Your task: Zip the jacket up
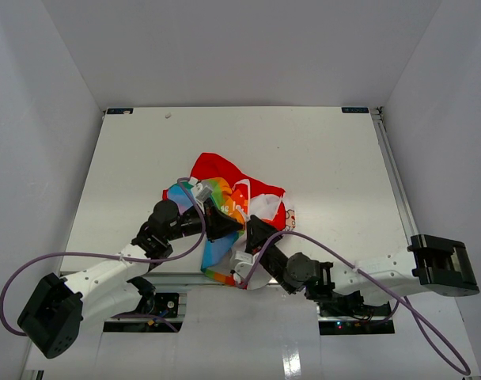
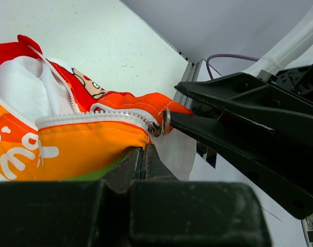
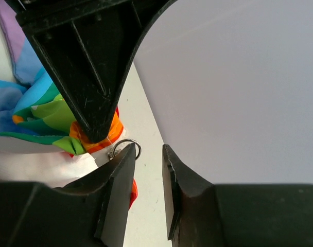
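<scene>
Right wrist view, nearest first: right end effector (image 3: 149, 150) with jaws a little apart, a narrow gap between them, nothing inside the gap. Against the tip of one finger, outside that gap, a thin metal ring pull (image 3: 138, 146). Just behind the ring, left end effector (image 3: 94, 135) entering from the top of the picture, closed tight on an orange fold of the jacket (image 3: 48, 110), cloth pinched in the grip. Farther back, green, blue and violet stripes of the same cloth, bunched together.

Left wrist view, same order: own two fingers pressed together at the bottom, orange edge held between them and rising just above. Along this edge, a row of white zipper teeth (image 2: 89, 118), ending at a small metal slider (image 2: 155, 129) with the ring hanging on it. Second row of teeth starting at the same slider and running away along the red trim, the two rows spread apart, so zipper open. Beyond, a cartoon figure (image 2: 87, 82) printed on the cloth.

Top external view: jacket crumpled at the middle of the near edge of the surface (image 1: 320, 150), lower end reaching that edge, red lining turned up toward the centre. Both end effectors meeting tip to tip over the near part of the cloth.
</scene>
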Action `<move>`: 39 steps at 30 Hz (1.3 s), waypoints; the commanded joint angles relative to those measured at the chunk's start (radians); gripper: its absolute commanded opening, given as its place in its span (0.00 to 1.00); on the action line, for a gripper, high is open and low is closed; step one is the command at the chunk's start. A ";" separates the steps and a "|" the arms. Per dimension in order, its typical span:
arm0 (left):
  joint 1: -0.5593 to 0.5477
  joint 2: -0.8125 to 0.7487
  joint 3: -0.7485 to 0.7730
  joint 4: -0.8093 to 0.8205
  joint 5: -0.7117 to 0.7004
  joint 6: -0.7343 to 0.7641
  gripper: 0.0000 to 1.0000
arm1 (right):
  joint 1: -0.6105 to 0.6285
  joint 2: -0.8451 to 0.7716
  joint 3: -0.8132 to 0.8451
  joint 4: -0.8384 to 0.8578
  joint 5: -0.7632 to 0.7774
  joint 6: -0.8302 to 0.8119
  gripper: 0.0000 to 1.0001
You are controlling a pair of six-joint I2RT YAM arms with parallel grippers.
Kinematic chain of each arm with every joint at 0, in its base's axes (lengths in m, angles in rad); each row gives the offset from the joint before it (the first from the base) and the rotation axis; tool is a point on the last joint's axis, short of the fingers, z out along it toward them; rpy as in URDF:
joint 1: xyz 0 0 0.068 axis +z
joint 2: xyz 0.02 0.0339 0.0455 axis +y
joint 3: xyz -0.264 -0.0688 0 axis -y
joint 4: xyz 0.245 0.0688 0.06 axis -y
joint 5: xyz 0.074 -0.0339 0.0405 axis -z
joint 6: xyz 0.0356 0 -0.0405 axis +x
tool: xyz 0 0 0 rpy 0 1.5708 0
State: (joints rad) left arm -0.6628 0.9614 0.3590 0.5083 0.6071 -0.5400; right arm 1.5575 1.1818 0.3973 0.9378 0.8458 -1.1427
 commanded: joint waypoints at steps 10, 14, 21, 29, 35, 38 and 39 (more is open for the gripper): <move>0.008 -0.042 -0.014 0.016 0.008 0.002 0.00 | -0.081 -0.124 0.063 -0.246 -0.159 0.322 0.08; 0.006 -0.038 -0.011 0.007 0.008 0.007 0.00 | -0.111 -0.140 0.110 -0.323 -0.168 0.408 0.18; 0.008 -0.048 -0.018 -0.005 0.006 0.034 0.00 | -0.295 -0.212 0.399 -0.826 -0.396 0.811 0.52; 0.007 -0.067 -0.022 -0.018 0.006 0.052 0.00 | -0.544 -0.143 0.633 -1.121 -0.758 1.028 0.49; 0.006 -0.071 -0.019 -0.036 0.025 0.055 0.00 | -0.819 -0.025 0.690 -1.208 -1.331 1.134 0.46; 0.007 -0.071 -0.017 -0.041 0.032 0.055 0.00 | -0.832 0.002 0.698 -1.212 -1.427 1.135 0.46; 0.007 -0.070 -0.017 -0.042 0.034 0.054 0.00 | -0.836 0.010 0.701 -1.214 -1.452 1.135 0.46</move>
State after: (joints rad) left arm -0.6621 0.9092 0.3363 0.4728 0.6170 -0.4976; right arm 0.7309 1.1852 1.0550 -0.2330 -0.3155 -0.0599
